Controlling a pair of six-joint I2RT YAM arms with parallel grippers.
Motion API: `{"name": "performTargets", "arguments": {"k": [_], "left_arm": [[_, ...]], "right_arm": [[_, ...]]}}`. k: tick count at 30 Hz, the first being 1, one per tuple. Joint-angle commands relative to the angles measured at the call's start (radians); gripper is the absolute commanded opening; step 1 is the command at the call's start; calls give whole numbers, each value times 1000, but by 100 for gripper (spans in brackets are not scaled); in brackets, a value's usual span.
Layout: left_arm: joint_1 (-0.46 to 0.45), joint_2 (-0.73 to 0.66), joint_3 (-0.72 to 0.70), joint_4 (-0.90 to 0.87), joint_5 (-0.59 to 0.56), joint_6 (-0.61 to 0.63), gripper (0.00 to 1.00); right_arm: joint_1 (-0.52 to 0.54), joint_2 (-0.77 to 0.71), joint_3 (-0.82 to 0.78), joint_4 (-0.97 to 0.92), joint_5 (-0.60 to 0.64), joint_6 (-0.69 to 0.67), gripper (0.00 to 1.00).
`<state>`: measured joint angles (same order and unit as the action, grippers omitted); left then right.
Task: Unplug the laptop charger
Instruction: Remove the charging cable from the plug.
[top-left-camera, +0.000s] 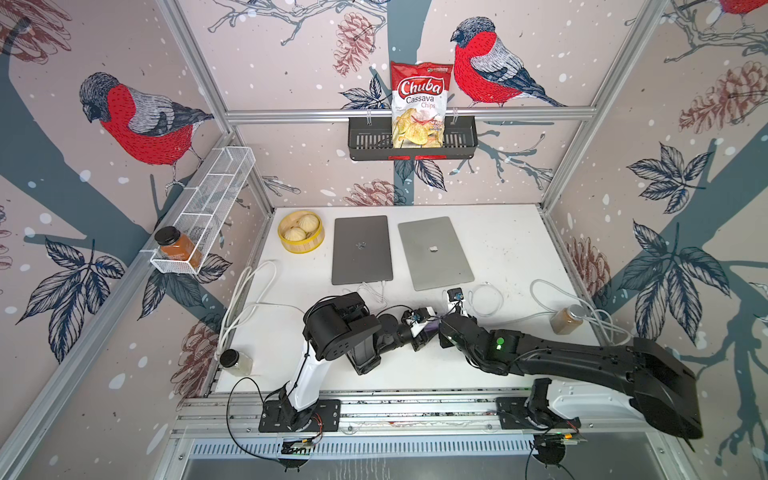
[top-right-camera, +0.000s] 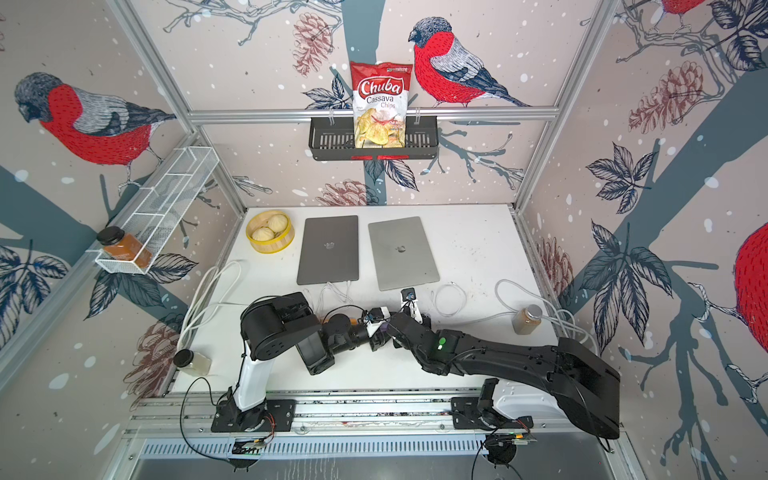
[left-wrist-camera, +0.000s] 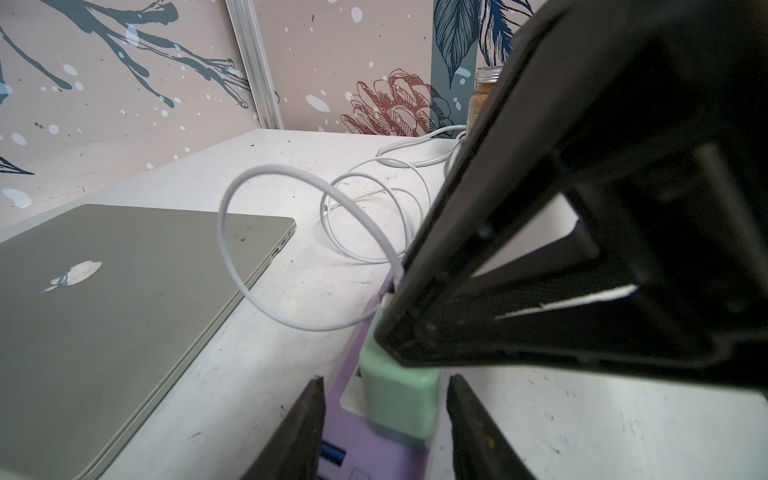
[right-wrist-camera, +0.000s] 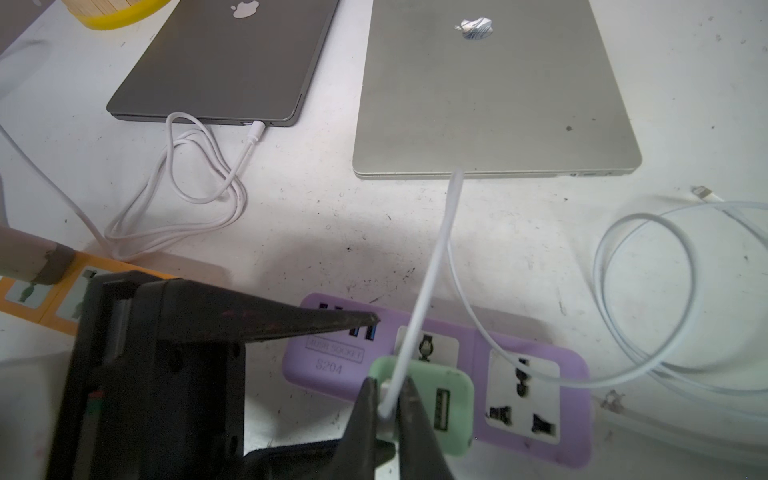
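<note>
Chips bag (top-left-camera: 419, 99) stands in black basket (top-left-camera: 365, 141).

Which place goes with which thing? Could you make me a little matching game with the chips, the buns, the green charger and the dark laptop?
Things:
1. chips
2. buns
3. green charger
4. dark laptop

Places:
A. in the yellow steamer
B. plugged into the purple strip
C. beside the steamer
D. in the black basket

Pairs: 1-D, 2-A, 3-B, 4-C.
</note>
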<state>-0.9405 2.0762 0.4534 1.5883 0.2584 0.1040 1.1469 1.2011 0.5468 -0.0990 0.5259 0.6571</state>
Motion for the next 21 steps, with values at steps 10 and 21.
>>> {"name": "performTargets", "arguments": {"k": [10, 21], "left_arm": [[5, 2, 30, 168, 45, 8, 47], [5, -6, 31, 133, 55, 11, 31]], "right_arm": [[5, 7, 10, 24, 12, 3, 10], [4, 6, 13, 24, 13, -3, 9]]}}
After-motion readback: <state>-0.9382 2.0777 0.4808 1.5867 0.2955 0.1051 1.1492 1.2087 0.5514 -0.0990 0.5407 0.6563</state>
